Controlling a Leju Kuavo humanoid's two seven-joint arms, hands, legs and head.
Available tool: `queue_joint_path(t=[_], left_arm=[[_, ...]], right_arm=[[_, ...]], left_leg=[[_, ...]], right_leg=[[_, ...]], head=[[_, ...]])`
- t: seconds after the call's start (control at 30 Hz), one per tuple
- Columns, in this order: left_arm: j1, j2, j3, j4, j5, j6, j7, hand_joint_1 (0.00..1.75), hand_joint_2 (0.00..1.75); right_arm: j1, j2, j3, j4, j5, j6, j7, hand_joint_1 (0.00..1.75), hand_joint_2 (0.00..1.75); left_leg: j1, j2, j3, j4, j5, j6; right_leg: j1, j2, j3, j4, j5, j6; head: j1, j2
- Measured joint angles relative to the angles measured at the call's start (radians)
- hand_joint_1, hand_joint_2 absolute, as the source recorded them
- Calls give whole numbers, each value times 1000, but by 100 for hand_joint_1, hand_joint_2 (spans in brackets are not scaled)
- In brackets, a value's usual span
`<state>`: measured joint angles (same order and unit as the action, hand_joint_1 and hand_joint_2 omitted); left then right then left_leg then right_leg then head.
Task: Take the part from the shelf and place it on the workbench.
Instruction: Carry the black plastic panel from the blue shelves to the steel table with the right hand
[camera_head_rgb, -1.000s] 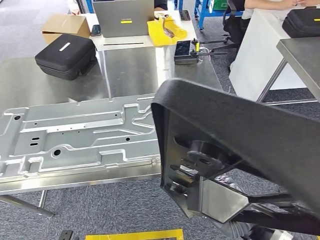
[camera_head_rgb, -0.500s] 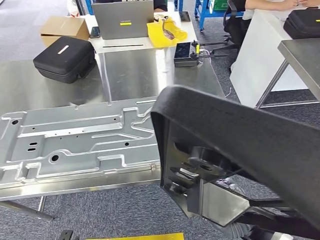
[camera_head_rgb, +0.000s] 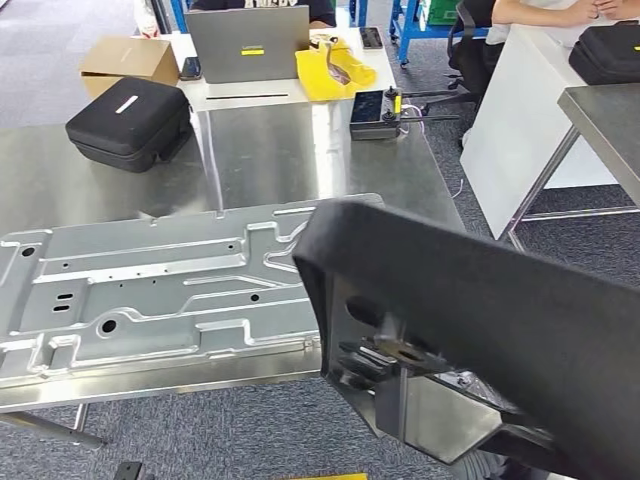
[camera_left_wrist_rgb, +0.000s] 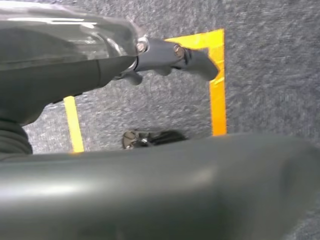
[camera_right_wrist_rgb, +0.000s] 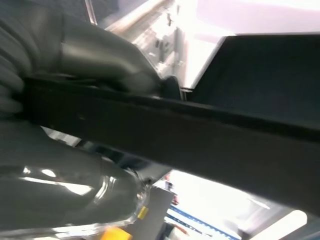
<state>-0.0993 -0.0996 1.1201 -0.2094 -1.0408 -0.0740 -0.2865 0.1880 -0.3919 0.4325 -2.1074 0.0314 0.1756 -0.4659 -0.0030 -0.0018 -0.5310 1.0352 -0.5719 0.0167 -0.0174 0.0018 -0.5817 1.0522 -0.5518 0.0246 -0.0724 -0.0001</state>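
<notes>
Black felt-like part (camera_head_rgb: 483, 310) held up by the right hand (camera_right_wrist_rgb: 75, 115), above the workbench's (camera_head_rgb: 302, 150) near corner.
Its fingers grasp the part's straight edge; the left hand (camera_left_wrist_rgb: 113, 65) has slack fingers, holding nothing; a ribbed, stamped metal panel (camera_head_rgb: 151, 290) lies flat on the shiny steel top.

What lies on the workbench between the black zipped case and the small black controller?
In the head view, nothing stands between the black case and the controller: only the bare, shiny steel top of the workbench.

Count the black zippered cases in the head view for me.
2. One black case lies on the steel workbench, far left, near the cardboard box. The other black case sits on the white table at upper right, cut off by the frame edge.
</notes>
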Motion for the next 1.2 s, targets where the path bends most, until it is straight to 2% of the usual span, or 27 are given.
queue_joint_path(t=[0.07,0.13,0.2,0.23,0.27,0.3,0.33,0.4,0.43,0.47,0.53,0.6,0.63,0.67,0.73,0.77,0.8,0.83,0.9,0.93,0.97,1.0,1.1,1.2], left_arm=[[-1,-1,0,0,0,0,0,0,0],[-1,-2,0,0,1,0,-1,0,0],[0,-2,1,0,1,0,-1,0,0],[1,-2,1,0,1,0,-1,0,0],[3,-2,2,0,1,0,-1,0,0],[4,-2,2,0,1,0,-1,0,0],[4,-2,2,0,1,0,-1,0,0],[4,-2,3,0,2,0,-1,0,0],[3,-2,4,0,2,0,-2,0,0],[2,-2,4,0,2,0,-2,0,0],[2,-2,6,0,3,0,-2,0,0],[3,-3,7,0,3,0,-2,0,0],[2,-4,8,0,3,0,-2,0,0],[1,-4,9,0,3,0,-2,0,0],[0,-5,11,0,6,0,-3,0,0],[0,-6,12,0,8,0,-3,0,0],[0,-7,13,0,10,0,-4,0,0],[1,-8,14,0,13,0,-7,0,0],[1,-9,15,0,17,1,-13,0,0],[1,-9,15,0,18,2,-15,0,0],[1,-9,16,0,19,2,-16,0,0],[1,-9,17,0,20,2,-17,0,0],[1,-10,18,0,21,3,-18,0,0],[1,-10,19,0,19,3,-20,0,0]], right_arm=[[1,-1,0,-3,3,-4,-1,175,175],[0,-2,0,-7,7,-6,-1,175,175],[1,-2,1,-11,10,-7,-1,175,175],[1,-2,1,-12,11,-7,-1,175,175],[1,-2,2,-12,11,-7,-1,175,175],[1,-3,2,-12,11,-7,-1,175,175],[1,-3,2,-12,11,-7,-1,175,175],[0,-3,2,-15,12,-7,-1,175,175],[-1,-3,3,-17,12,-7,-1,175,175],[-2,-4,3,-18,13,-7,-1,175,175],[-3,-5,4,-18,14,-8,-1,175,175],[-4,-6,4,-20,14,-8,-1,175,175],[-6,-7,4,-21,14,-8,-1,175,175],[-7,-9,4,-22,14,-8,-1,175,175],[-7,-12,4,-22,14,-9,-1,175,175],[-5,-13,5,-22,15,-11,-1,175,175],[-3,-14,5,-22,18,-14,-1,175,175],[0,-15,4,-23,22,-20,-1,175,175],[4,-19,3,-28,36,-39,-4,175,175],[7,-21,1,-32,43,-50,-6,175,175],[11,-23,0,-36,47,-58,-7,175,175],[15,-25,-2,-39,51,-64,-8,175,175],[24,-27,-5,-47,65,-80,-9,175,175],[21,-31,-23,-51,94,-137,12,175,175]], left_leg=[[1,0,1,3,-7,-5],[4,0,-23,57,-41,-15],[7,0,-86,180,-96,-23],[8,0,-119,240,-114,-25],[8,0,-142,274,-114,-25],[8,0,-147,271,-95,-23],[7,0,-134,229,-58,-20],[4,0,-85,106,17,-9],[1,-1,-65,59,35,-4],[-2,-1,-55,34,38,-1],[-5,-1,-49,20,28,3],[1,-1,-36,2,30,8],[4,0,-28,-7,32,12],[7,1,-21,-13,34,15],[6,3,-16,-16,31,19],[6,3,-15,-15,30,20],[6,3,-13,-15,28,21],[6,2,-9,-15,25,20],[5,1,-1,-13,16,13],[3,0,2,-10,12,8],[1,0,3,-8,7,5],[-2,-1,3,-6,4,8],[-3,-1,6,-9,3,22],[-3,-1,9,-15,4,22]], right_leg=[[-2,0,1,0,-1,-9],[-6,-2,4,-2,-3,-18],[-6,-4,5,-2,-6,-23],[-6,-4,6,-2,-8,-25],[-6,-4,8,-2,-10,-26],[-6,-3,12,-2,-13,-26],[-5,-2,19,-2,-17,-26],[-4,-1,32,-2,-25,-23],[-4,0,35,-2,-29,-20],[-4,0,35,-3,-30,-16],[-5,0,35,-7,-30,-5],[-3,-1,41,-8,-36,6],[-2,-1,36,10,-49,10],[-1,-2,20,48,-70,12],[0,-1,-44,164,-117,14],[0,-1,-72,209,-126,14],[0,-1,-85,222,-115,14],[0,-2,-78,194,-85,14],[0,-2,-31,78,-13,13],[1,-2,-10,28,6,10],[1,-2,1,0,12,6],[1,-1,5,-8,8,4],[1,1,6,-12,7,-1],[3,1,6,-12,5,-5]], head=[[0,0],[0,0],[0,0],[0,0],[0,0],[0,0],[0,0],[0,0],[0,0],[0,0],[0,0],[0,0],[0,0],[1,0],[1,0],[1,0],[1,0],[1,0],[1,0],[1,0],[1,0],[1,0],[1,0],[1,0]])
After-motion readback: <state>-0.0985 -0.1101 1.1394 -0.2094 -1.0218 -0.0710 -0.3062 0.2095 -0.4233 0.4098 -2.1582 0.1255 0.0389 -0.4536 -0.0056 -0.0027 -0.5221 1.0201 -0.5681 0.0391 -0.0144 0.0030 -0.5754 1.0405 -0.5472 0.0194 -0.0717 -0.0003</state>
